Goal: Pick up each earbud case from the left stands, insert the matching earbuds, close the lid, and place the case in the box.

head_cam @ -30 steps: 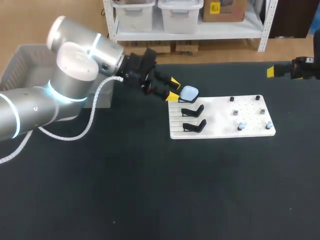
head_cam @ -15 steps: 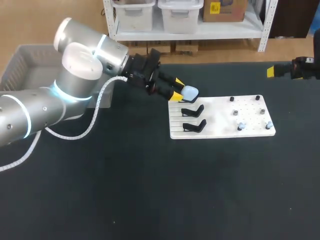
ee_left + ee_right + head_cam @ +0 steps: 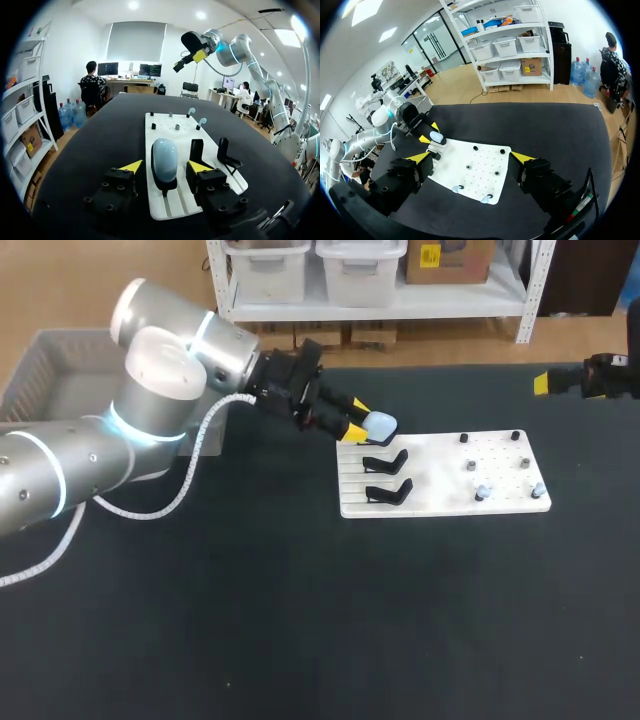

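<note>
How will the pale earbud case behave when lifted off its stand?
The earbud case looks smooth and rounded, so it may slip in the left gripper. It seems a hard shell, probably light. Perched on a narrow black stand, it could tip if nudged.

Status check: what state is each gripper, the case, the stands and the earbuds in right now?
Earbud case: lid closed, on its stand.
Left gripper: open, one finger on each side of it, not touching.
Right gripper: open, empty.
Two black stands: empty.
Two earbuds: seated on board pegs.
</note>
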### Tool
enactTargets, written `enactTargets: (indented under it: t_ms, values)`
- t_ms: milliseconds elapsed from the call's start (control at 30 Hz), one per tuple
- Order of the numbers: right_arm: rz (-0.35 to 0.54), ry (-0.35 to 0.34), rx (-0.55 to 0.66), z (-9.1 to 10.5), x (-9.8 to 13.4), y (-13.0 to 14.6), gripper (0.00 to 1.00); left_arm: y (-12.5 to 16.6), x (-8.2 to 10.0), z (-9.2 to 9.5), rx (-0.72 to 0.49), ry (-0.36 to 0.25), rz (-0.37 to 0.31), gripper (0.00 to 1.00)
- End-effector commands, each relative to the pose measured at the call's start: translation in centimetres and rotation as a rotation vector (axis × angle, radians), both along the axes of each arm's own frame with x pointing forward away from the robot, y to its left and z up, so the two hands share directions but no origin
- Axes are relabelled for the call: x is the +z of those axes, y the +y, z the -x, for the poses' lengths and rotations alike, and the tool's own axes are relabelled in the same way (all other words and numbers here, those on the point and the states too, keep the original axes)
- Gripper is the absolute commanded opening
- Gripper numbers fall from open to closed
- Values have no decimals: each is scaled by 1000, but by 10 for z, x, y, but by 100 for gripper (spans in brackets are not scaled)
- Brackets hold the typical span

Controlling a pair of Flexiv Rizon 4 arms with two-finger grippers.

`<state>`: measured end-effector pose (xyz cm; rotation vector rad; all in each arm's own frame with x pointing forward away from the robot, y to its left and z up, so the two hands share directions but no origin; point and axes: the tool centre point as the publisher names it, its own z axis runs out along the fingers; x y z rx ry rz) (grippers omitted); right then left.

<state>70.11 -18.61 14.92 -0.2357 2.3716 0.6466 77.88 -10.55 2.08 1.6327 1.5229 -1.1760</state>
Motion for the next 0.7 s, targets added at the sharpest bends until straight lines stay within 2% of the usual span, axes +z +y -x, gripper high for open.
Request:
enactTargets:
  t_ms: [33, 700]
  values:
    - [1, 0, -1, 0, 0, 0, 100, 0, 0, 6, 19, -10, -5, 51]
    - [1, 0, -1, 0, 0, 0, 100, 1, -2, 12, 55, -20, -11, 49]
